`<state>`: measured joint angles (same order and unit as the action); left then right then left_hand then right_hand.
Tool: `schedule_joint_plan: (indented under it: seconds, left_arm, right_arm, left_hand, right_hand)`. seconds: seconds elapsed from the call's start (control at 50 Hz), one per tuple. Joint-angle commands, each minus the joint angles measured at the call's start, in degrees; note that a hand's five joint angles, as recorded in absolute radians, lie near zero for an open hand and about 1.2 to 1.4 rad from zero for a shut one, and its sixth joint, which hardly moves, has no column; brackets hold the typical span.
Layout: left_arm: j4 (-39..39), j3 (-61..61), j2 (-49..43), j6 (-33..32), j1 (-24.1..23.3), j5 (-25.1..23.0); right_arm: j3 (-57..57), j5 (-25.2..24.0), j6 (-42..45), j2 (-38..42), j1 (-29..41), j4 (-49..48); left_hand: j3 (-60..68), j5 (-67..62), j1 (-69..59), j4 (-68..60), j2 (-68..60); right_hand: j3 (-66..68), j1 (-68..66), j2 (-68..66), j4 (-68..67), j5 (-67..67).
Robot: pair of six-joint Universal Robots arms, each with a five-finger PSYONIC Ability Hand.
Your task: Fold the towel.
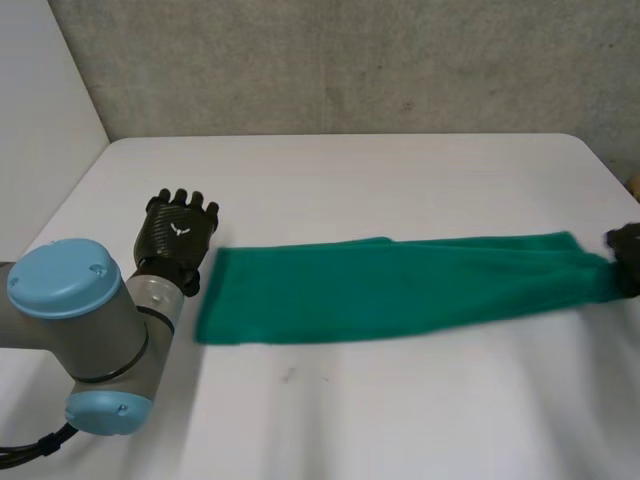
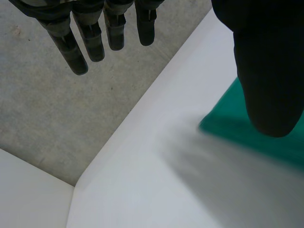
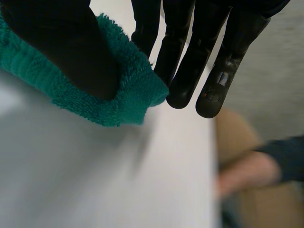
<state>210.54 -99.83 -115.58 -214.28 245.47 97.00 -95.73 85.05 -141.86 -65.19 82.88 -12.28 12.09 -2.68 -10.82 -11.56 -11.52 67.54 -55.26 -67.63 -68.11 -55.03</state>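
Note:
A green towel (image 1: 400,285) lies stretched in a long band across the white table (image 1: 330,180). My right hand (image 1: 627,255) is at the towel's right end, by the table's right edge. In the right wrist view its thumb (image 3: 71,42) pinches the towel's end (image 3: 128,90) against the fingers (image 3: 190,57), so it is shut on the cloth. My left hand (image 1: 178,232) hovers just beyond the towel's left end. Its fingers (image 2: 95,42) are straight and apart from the thumb (image 2: 268,71), open and holding nothing, with a towel corner (image 2: 228,128) beneath the thumb.
A grey wall (image 1: 350,60) runs behind the table's far edge. Past the table's right edge, a person's forearm (image 3: 247,173) shows beyond my right hand. My left arm's elbow (image 1: 75,330) sits at the near left.

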Motion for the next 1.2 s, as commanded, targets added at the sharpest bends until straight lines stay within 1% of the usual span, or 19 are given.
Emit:
schedule_joint_plan:
  seconds: [0.02, 0.24, 0.36, 0.46, 0.48, 0.5, 0.52, 0.58, 0.62, 0.64, 0.68, 0.76, 0.8, 0.88, 0.94, 1.04, 1.08, 1.14, 1.2]
  left_arm:
    - [0.0, -0.5, 0.5, 0.1, 0.0, 0.1]
    - [0.0, -0.5, 1.2, 0.2, 0.0, 0.5]
    - [0.0, -0.5, 2.1, 0.3, 0.0, 0.6]
    - [0.0, -0.5, 2.2, 0.3, 0.0, 0.5]
    - [0.0, -0.5, 2.2, 0.3, 0.0, 0.5]
    - [0.0, -0.5, 2.3, 0.3, -0.1, 0.5]
    - [0.0, -0.5, 2.3, 0.3, -0.2, 0.4]
    - [0.0, -0.6, 2.3, 0.3, -0.3, 0.2]
    - [-0.1, -0.5, 2.4, 0.4, -0.6, 0.0]
    - [-0.1, -0.5, 2.4, 0.4, -0.6, 0.0]
    - [0.0, 0.0, 2.5, 0.4, -1.7, -0.1]
    - [0.0, 2.0, 2.5, 0.7, -5.4, -0.1]
    - [0.0, 2.9, 2.5, 1.3, -7.1, -0.1]
    - [0.0, 6.0, 1.0, 5.2, -10.6, -0.3]
    - [-0.7, 8.8, -1.5, 6.9, -12.1, -1.2]
    - [-4.8, 16.3, -8.7, 7.7, -13.7, -2.1]
    - [-7.7, 18.7, -10.5, 7.8, -13.7, -1.8]
    - [-8.7, 19.0, -10.7, 8.3, -13.5, -1.7]
    - [-9.3, 18.7, -10.5, 9.0, -13.4, -1.7]
  right_arm:
    - [4.7, 4.2, 15.4, -1.7, -0.5, -0.3]
    - [15.7, 1.8, 13.8, -1.3, 30.1, 0.5]
    - [21.1, -5.4, 14.2, 7.1, 47.2, -0.1]
    - [23.5, -8.0, 14.3, 13.2, 52.2, 0.5]
    - [23.6, -7.8, 14.5, 14.0, 52.6, 0.5]
    - [23.7, -7.4, 14.6, 14.8, 52.7, 0.5]
    - [23.7, -6.9, 14.7, 16.0, 52.7, 0.5]
    - [23.9, -4.8, 14.5, 16.7, 52.5, 0.4]
    - [24.3, -1.0, 13.4, 15.7, 51.8, 0.3]
    - [24.3, -1.0, 13.4, 15.7, 51.8, 0.3]
    - [23.1, 4.1, 10.7, 12.1, 50.5, 0.6]
    - [20.1, 6.4, 4.7, 6.6, 46.4, 1.4]
    - [15.2, 5.2, -4.2, 2.6, 41.0, 3.8]
    - [10.6, 1.6, -11.7, 0.7, 37.2, 6.7]
    - [4.3, -5.0, -17.5, 0.2, 31.1, 9.6]
    - [-0.3, -8.1, -17.7, 0.5, 25.0, 9.3]
    - [-1.8, -8.8, -17.8, 0.8, 23.0, 7.7]
    - [-3.0, -8.9, -17.7, 0.9, 22.2, 6.2]
    - [-3.6, -8.9, -17.6, 1.0, 22.2, 5.7]
  left_hand:
    - [-2.1, 2.7, 0.8, 1.6, 1.5]
    - [-2.1, 2.7, 0.8, 1.6, 1.5]
    - [-2.1, 2.7, 0.8, 1.6, 1.5]
    - [-2.1, 2.7, 0.8, 1.6, 1.5]
    - [-2.1, 2.7, 0.8, 1.6, 1.5]
    - [-2.1, 2.7, 0.8, 1.6, 1.5]
    - [-2.1, 2.7, 0.8, 1.6, 1.5]
    - [-2.1, 2.7, 0.8, 1.6, 1.5]
    - [-2.1, 2.7, 0.8, 1.6, 1.5]
    - [-2.1, 2.7, 0.8, 1.6, 1.5]
    - [-2.1, 2.7, 0.8, 1.6, 1.5]
    - [-2.1, 2.7, 0.8, 1.6, 1.5]
    - [-2.1, 2.7, 0.8, 1.6, 1.5]
    - [-2.1, 2.7, 0.8, 1.6, 1.5]
    - [-2.1, 2.7, 0.8, 1.6, 1.5]
    - [-2.1, 2.7, 0.8, 1.6, 1.5]
    - [-2.1, 2.7, 0.8, 1.6, 1.5]
    - [-2.1, 2.7, 0.8, 1.6, 1.5]
    - [-2.1, 2.7, 0.8, 1.6, 1.5]
  right_hand:
    - [12.5, -24.7, -12.4, -11.9, -15.0]
    - [12.5, -24.7, -12.4, -11.9, -15.0]
    - [12.5, -24.7, -12.4, -11.9, -15.0]
    - [12.5, -24.7, -12.4, -11.9, -15.0]
    - [9.4, -21.6, -9.3, -8.8, -11.9]
    - [-1.8, -10.4, 1.9, 2.4, -0.7]
    - [-28.6, 16.3, 28.7, 29.2, 26.1]
    - [-57.5, 45.3, 57.6, 58.1, 55.0]
    - [-57.5, 45.3, 57.6, 58.1, 55.0]
    - [-57.5, 45.3, 57.6, 58.1, 55.0]
    - [-57.5, 45.3, 57.6, 58.1, 55.0]
    - [-57.5, 45.3, 57.6, 58.1, 55.0]
    - [-57.5, 45.3, 57.6, 58.1, 55.0]
    - [-57.5, 45.3, 57.6, 58.1, 55.0]
    - [-57.5, 45.3, 57.6, 58.1, 55.0]
    - [-49.2, 37.0, 49.3, 49.8, 46.7]
    - [-35.7, 23.4, 35.7, 36.2, 33.1]
    - [-28.6, 16.3, 28.6, 29.1, 26.0]
    - [-28.2, 15.9, 28.3, 28.8, 25.7]
